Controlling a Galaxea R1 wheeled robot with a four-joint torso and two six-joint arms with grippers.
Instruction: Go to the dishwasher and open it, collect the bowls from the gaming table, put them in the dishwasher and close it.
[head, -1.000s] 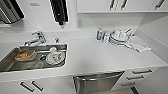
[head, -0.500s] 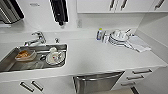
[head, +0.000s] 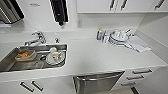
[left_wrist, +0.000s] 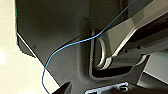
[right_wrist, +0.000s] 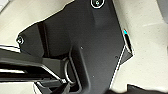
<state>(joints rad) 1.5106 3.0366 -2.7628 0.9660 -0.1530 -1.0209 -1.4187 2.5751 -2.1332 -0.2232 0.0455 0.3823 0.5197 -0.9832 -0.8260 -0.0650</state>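
Note:
I face a white kitchen counter (head: 100, 57). Below its front edge, at the bottom of the head view, is the dishwasher (head: 96, 83), a stainless-steel front with a long horizontal bar handle (head: 100, 76). Its door looks shut. The bowls and the gaming table are out of view. The wrist views look past the robot's own dark plate onto pale floor (right_wrist: 147, 50), and a thin blue cable (left_wrist: 75, 43) crosses the left wrist view.
A steel sink (head: 10, 61) at the left holds dirty dishes, with a tap (head: 37, 38) behind it. White plates (head: 119, 37), a cloth (head: 138, 43) and a bottle (head: 100, 33) stand at the back right. White drawers (head: 140, 75) are to the right of the dishwasher, white cupboard doors to its left. A wall closes the right side.

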